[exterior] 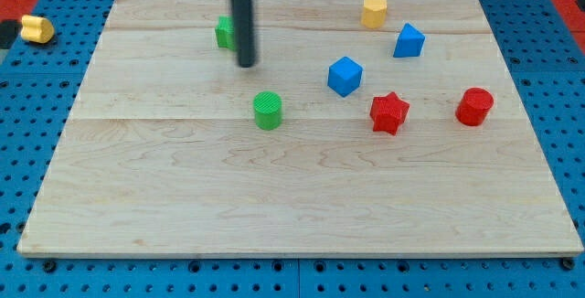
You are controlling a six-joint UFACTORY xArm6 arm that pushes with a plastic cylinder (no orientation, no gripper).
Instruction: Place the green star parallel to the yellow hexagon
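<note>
Rod's tip (247,63) is down on the wooden board (183,197), no jaws on it. Green star (224,32) sits just beside it toward the view's left, half hidden by the rod. Yellow hexagon (374,11) is well off right, green cylinder (268,111) near, below the tip.

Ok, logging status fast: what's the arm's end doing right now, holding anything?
No gripper here, only a rod. My tip holds nothing; it sits beside the green star, on that block's right and slightly lower in the view. Whether they touch cannot be told.
</note>
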